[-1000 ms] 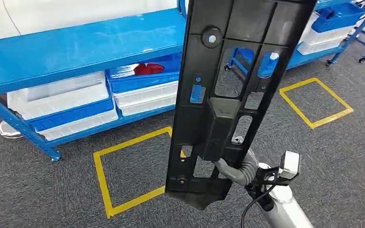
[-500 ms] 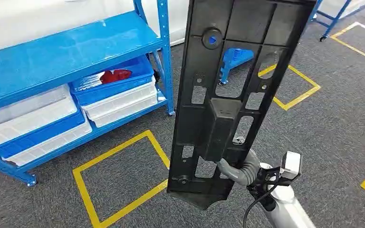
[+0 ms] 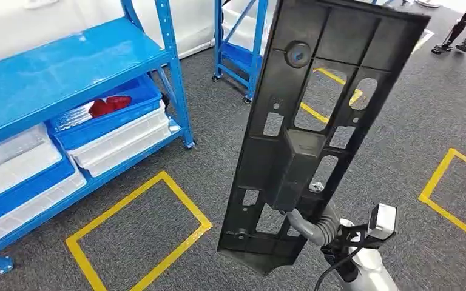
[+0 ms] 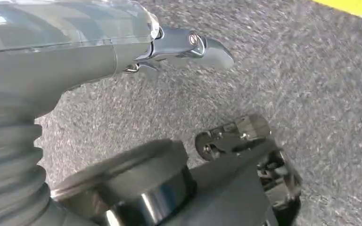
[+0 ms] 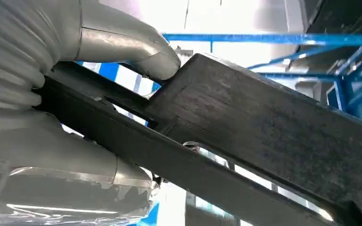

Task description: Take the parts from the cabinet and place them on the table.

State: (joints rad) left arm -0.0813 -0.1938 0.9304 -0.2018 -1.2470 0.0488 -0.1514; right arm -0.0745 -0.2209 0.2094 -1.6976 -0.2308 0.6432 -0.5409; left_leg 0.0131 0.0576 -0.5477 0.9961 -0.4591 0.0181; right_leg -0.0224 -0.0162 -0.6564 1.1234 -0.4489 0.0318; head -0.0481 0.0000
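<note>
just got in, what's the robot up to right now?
It is carrying a long black plastic panel, held upright in its right hand, which grips the panel near its lower end. The blue shelving rack with its white and blue bins stands off to its left over grey carpet marked with yellow tape squares. The left hand hangs over the carpet, holding nothing. No table is visible yet.

My head view is evenly bright, with glare on the blue shelf top [image 3: 54,66]. Left wrist view smears with motion blur across the carpet [image 4: 311,70]. Right wrist view is backlit: blown-out white behind the dark part [image 5: 264,122], the close robot hand [image 5: 75,94] soft.
</note>
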